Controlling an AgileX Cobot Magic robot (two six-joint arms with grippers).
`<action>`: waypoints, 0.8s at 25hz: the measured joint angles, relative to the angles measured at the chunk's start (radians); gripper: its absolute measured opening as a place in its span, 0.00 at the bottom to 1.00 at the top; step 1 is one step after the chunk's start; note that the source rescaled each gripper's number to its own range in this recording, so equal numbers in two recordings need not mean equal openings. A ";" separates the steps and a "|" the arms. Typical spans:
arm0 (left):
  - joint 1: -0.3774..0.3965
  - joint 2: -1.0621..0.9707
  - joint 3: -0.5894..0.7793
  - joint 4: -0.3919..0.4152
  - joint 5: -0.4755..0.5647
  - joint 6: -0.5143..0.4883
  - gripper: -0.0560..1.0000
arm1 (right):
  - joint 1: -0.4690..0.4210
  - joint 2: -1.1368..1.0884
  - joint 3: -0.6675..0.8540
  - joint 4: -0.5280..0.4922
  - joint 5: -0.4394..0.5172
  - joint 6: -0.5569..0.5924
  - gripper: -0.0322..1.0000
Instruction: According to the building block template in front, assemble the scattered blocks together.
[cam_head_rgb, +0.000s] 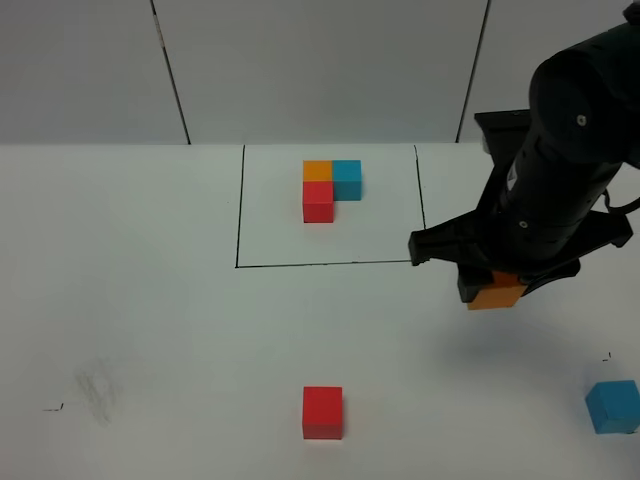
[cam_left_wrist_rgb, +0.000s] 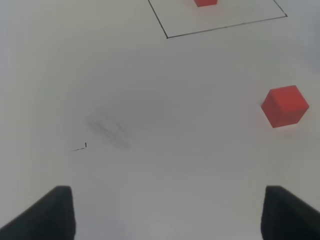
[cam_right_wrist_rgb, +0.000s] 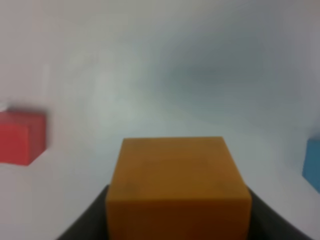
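Assembly: not begun, no cubes joined. Orange cube (cam_head_rgb: 497, 296): pinched aloft by right gripper (cam_head_rgb: 494, 286), right of building block template (cam_head_rgb: 330, 190). Red cube (cam_head_rgb: 322, 412): near centre. Blue cube (cam_head_rgb: 612, 406): near right. Left gripper (cam_left_wrist_rgb: 165, 215): spread, empty

White table (cam_head_rgb: 150, 300): framed building block template (cam_head_rgb: 320, 195) sits upper centre, red cube (cam_head_rgb: 322, 412) lower centre, blue cube (cam_head_rgb: 612, 405) lower right, grey smudge (cam_head_rgb: 98, 385) lower left.

Light falls even and bright across my white table (cam_head_rgb: 150, 330), without glare. A faint grey shadow lies under my right arm (cam_head_rgb: 565, 170). My right wrist view is hazy: the orange cube (cam_right_wrist_rgb: 177, 187) close up looks soft, the red cube (cam_right_wrist_rgb: 20, 137) blurred. My left wrist view is sharper.
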 joint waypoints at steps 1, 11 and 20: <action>0.000 0.000 0.000 0.000 0.000 0.000 0.96 | 0.015 0.000 0.000 0.000 0.000 0.000 0.23; 0.000 0.000 0.000 0.000 0.000 0.000 0.96 | 0.102 0.028 -0.030 0.039 0.006 0.035 0.23; 0.000 0.000 0.000 0.000 0.000 0.000 0.96 | 0.201 0.234 -0.297 0.026 0.005 0.081 0.23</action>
